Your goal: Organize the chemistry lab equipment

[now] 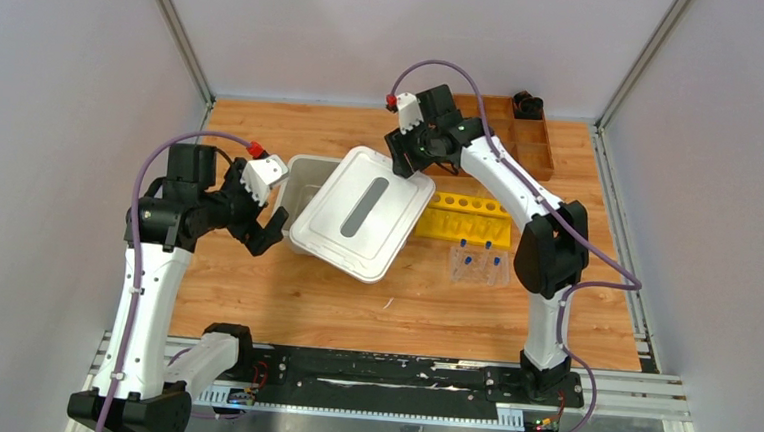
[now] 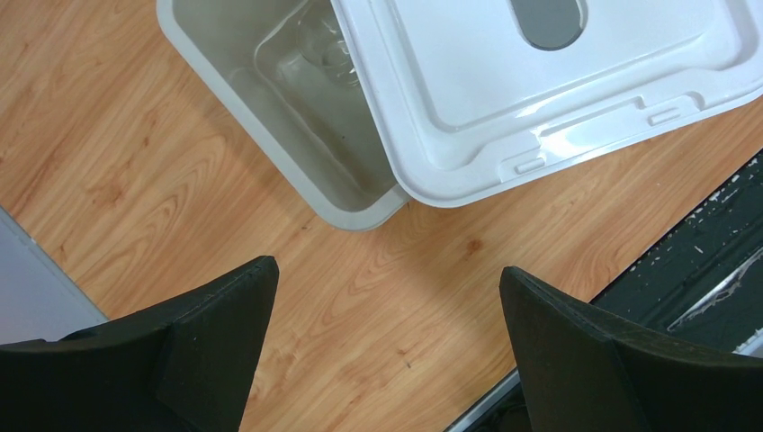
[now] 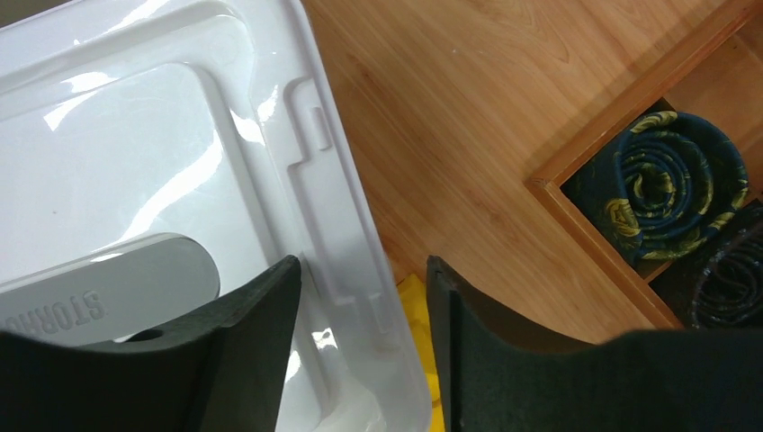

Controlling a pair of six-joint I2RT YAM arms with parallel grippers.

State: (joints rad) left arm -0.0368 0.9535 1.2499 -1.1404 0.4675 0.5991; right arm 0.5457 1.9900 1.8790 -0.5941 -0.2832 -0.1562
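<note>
A white lid [image 1: 361,213] with a grey handle lies askew over a pale bin [image 1: 295,176]. My right gripper [image 1: 409,156] is at the lid's far right edge. In the right wrist view its fingers [image 3: 270,315] straddle the lid's raised rim [image 3: 346,261], partly open. My left gripper [image 1: 267,229] is wide open and empty beside the bin's left end, over bare wood [image 2: 387,306]. A clear glass beaker [image 2: 319,49] shows inside the bin [image 2: 270,117]. Blue-capped tubes [image 1: 477,262] lie in a clear case on the table. The dish, triangle frame and rods are out of view.
A yellow tube rack [image 1: 468,219] stands right of the bin, partly under the lid. A wooden divided tray [image 1: 523,135] at the back right holds dark rolled items [image 3: 670,180]. The black base rail [image 1: 388,372] runs along the near edge.
</note>
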